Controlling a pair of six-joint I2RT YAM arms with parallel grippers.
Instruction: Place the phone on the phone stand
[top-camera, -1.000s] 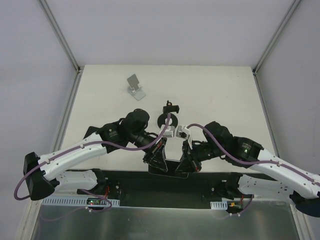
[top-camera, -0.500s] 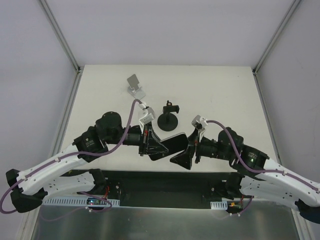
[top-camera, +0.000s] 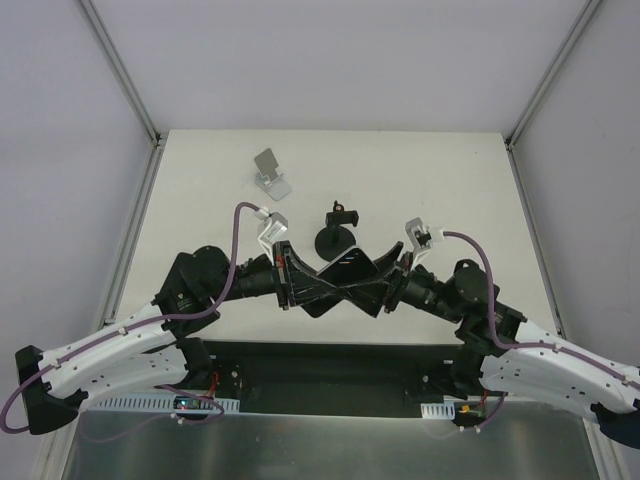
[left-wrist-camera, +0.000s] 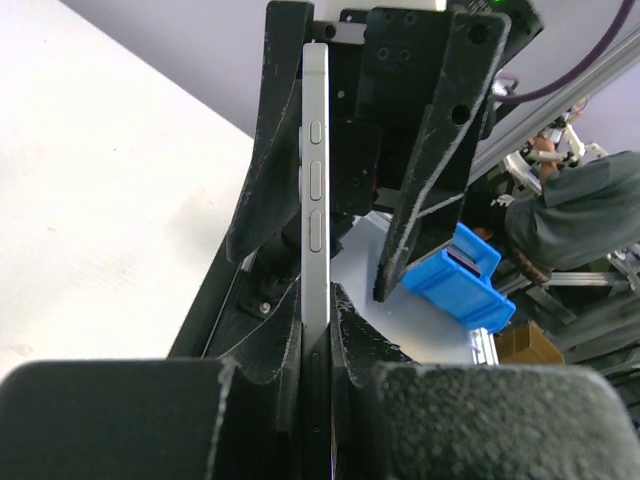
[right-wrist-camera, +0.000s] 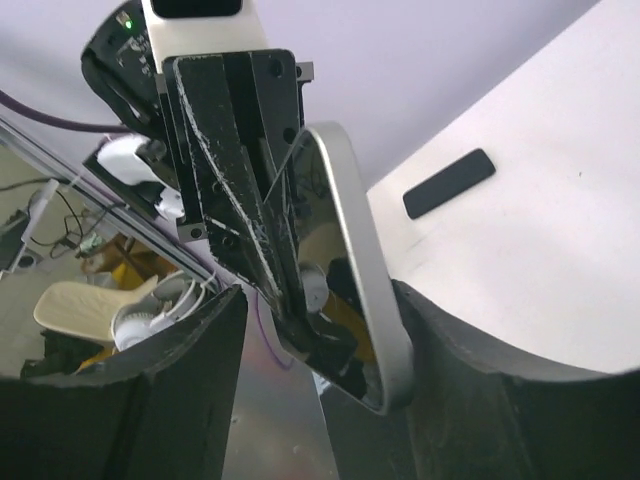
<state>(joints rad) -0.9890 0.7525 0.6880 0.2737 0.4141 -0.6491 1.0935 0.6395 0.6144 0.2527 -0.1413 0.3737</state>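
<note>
Cream-white surface (top-camera: 450, 180) beneath it all, boxed in by pale panels. Over its near edge, left arm (top-camera: 150, 320) and right arm (top-camera: 540, 345) bent inward toward the middle, wrists nose to nose, evidently for sharing or passing one load across.

Left jaws narrow and clamped on one end of the phone (top-camera: 348, 268), pressed to both flat faces. Seen from the left wrist, silver rim and side buttons running straight up between them. Right jaws wide, straddling the other end, one finger lying against a face of the phone and the other well apart from it, so no pinch there yet. Probably a handover, or a regrip for a better hold before the placing.

Phone lifted off the surface, broad side up and tilted, near the middle of the near edge, not on any stand.

Just beyond it toward the centre, black holder (top-camera: 337, 237), upright, with round base and small clamp on top. Farther off, near the far-left corner, silver stand (top-camera: 270, 172), folded open with its rest facing up. Hard to say which one intended. Either way, placing not yet begun, and risk of a drop with any early release on the left.
</note>
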